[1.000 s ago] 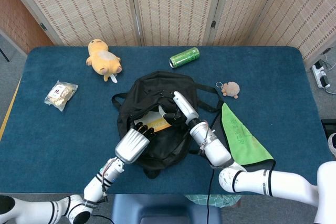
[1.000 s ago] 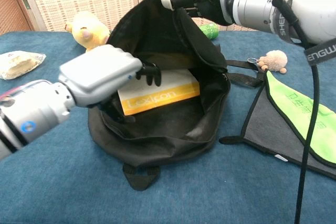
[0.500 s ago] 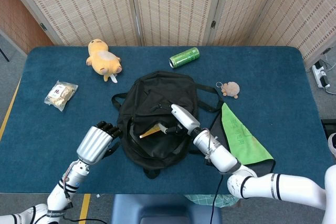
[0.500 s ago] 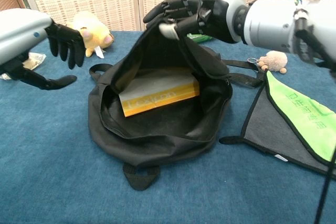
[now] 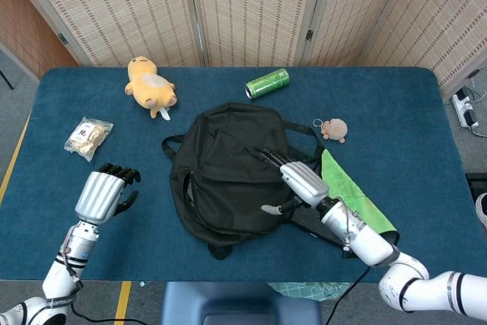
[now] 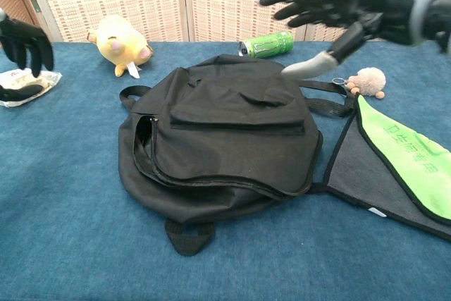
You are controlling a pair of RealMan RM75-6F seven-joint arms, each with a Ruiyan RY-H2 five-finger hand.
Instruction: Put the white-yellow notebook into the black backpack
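The black backpack [image 5: 228, 169] [image 6: 225, 139] lies flat in the middle of the blue table, its flap down over the opening. The white-yellow notebook is hidden; no view shows it. My right hand [image 5: 295, 180] [image 6: 338, 6] hovers above the backpack's right side with fingers spread, holding nothing. My left hand [image 5: 103, 192] [image 6: 25, 47] hangs well to the left of the backpack, fingers loosely apart and empty.
A yellow plush toy [image 5: 151, 85] and a green can [image 5: 267, 83] lie behind the backpack. A small fuzzy keychain [image 5: 333, 129] and a grey-green cloth [image 5: 351, 199] lie to its right. A snack packet [image 5: 87, 137] sits at the far left.
My right hand let go of the backpack flap, which dropped shut over the notebook. The right hand moved away to the right; my left hand drew further left.
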